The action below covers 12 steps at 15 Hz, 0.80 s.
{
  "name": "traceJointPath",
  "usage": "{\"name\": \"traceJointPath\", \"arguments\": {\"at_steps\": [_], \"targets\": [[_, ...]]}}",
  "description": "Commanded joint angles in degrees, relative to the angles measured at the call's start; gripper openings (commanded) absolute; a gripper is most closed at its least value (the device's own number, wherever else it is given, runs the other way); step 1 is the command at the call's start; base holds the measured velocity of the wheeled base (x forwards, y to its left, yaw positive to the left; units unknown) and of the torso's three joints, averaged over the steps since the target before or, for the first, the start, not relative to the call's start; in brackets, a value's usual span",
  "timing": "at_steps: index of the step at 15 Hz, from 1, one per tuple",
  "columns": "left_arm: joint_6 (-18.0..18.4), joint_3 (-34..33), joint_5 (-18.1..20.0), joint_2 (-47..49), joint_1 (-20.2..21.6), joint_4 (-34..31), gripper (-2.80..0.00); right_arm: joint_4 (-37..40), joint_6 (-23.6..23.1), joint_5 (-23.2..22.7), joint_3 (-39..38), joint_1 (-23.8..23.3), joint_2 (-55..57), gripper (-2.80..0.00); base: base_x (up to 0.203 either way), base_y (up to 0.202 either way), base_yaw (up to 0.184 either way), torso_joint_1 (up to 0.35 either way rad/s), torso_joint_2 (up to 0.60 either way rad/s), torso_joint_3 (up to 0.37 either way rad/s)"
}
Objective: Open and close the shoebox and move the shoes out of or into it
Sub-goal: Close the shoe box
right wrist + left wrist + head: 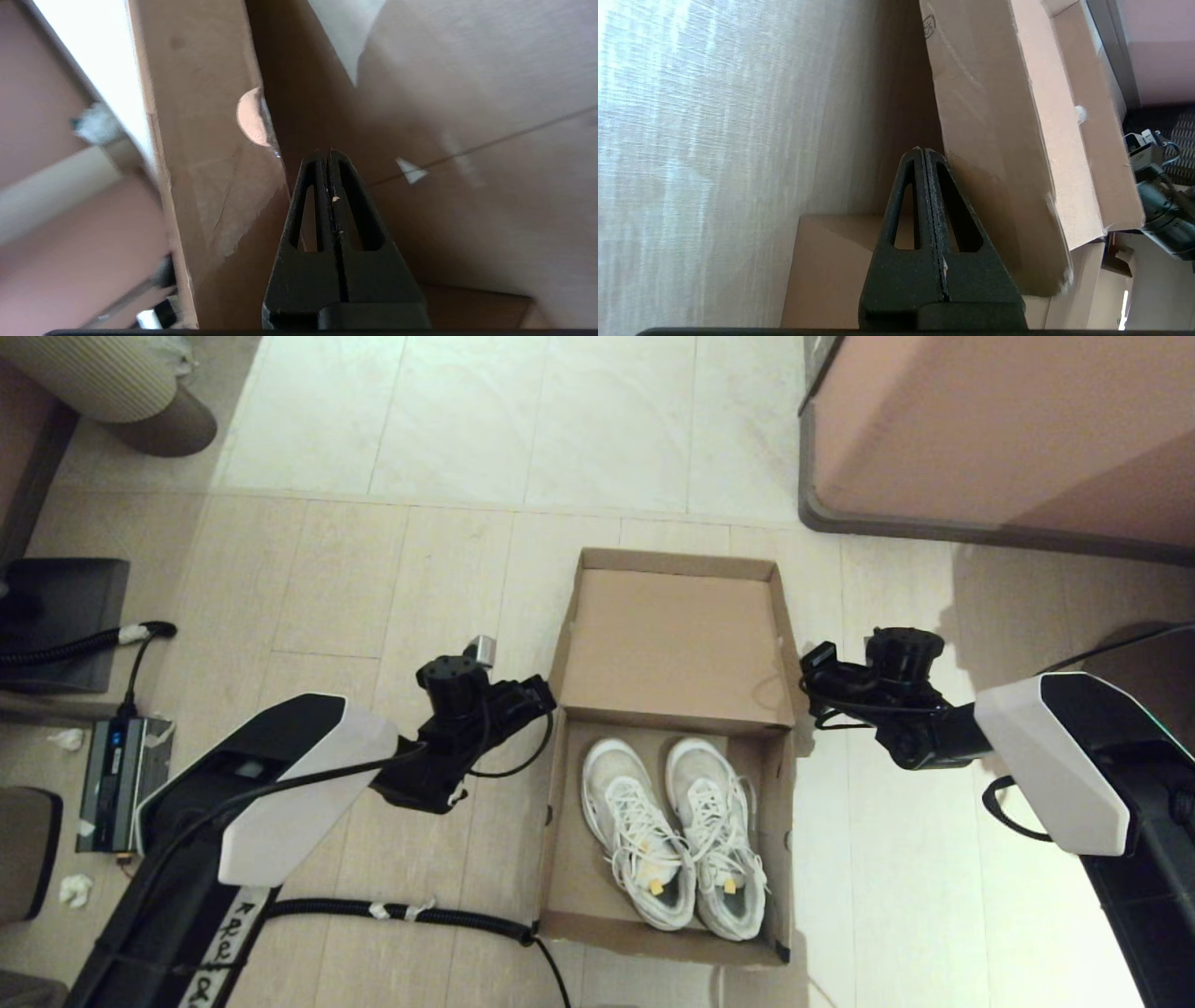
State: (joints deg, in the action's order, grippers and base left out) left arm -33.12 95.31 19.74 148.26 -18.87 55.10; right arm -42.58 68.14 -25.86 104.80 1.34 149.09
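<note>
A strip (224, 947) on the left arm carries dark handwritten marks, too unclear to read. The shoebox (985, 116) bears a small printed mark (929, 24) near one lid corner, also illegible. No other text can be read.

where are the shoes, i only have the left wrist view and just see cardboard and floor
Observer: Both shoes lie side by side inside the open shoebox, in its near half.
Operator: is the lid fully back
Observer: The lid stands raised at the far side, with one gripper on each side of it.
Operator: right gripper holding anything
Observer: No. The right gripper has its fingers shut on nothing, beside the lid's right edge. The left gripper is shut too.
</note>
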Motion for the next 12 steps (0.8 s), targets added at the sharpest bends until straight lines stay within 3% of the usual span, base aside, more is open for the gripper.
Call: {"name": "traceJointPath", "arguments": {"at_steps": [1,3,7,12], "targets": [[-0.2,0.0,0.1,0.1,0.0,0.4,-2.80,-0.1,2.1,-1.4,1.9,0.3,0.8,-2.80,0.000,0.000,0.000,0.000,0.00,0.000],[-0.2,0.0,0.1,0.2,0.0,0.4,-2.80,1.7,4.5,-5.8,3.3,0.3,0.8,-2.80,0.000,0.000,0.000,0.000,0.00,0.000],[-0.3,0.0,0.1,0.3,0.0,0.4,-2.80,3.5,10.3,-8.6,6.8,0.2,2.0,-2.80,0.000,0.000,0.000,0.000,0.00,0.000],[-0.4,0.0,0.1,0.2,0.0,0.5,-2.80,2.9,11.7,-16.2,6.8,0.0,1.4,-2.80,0.000,0.000,0.000,0.000,0.00,0.000]]}}
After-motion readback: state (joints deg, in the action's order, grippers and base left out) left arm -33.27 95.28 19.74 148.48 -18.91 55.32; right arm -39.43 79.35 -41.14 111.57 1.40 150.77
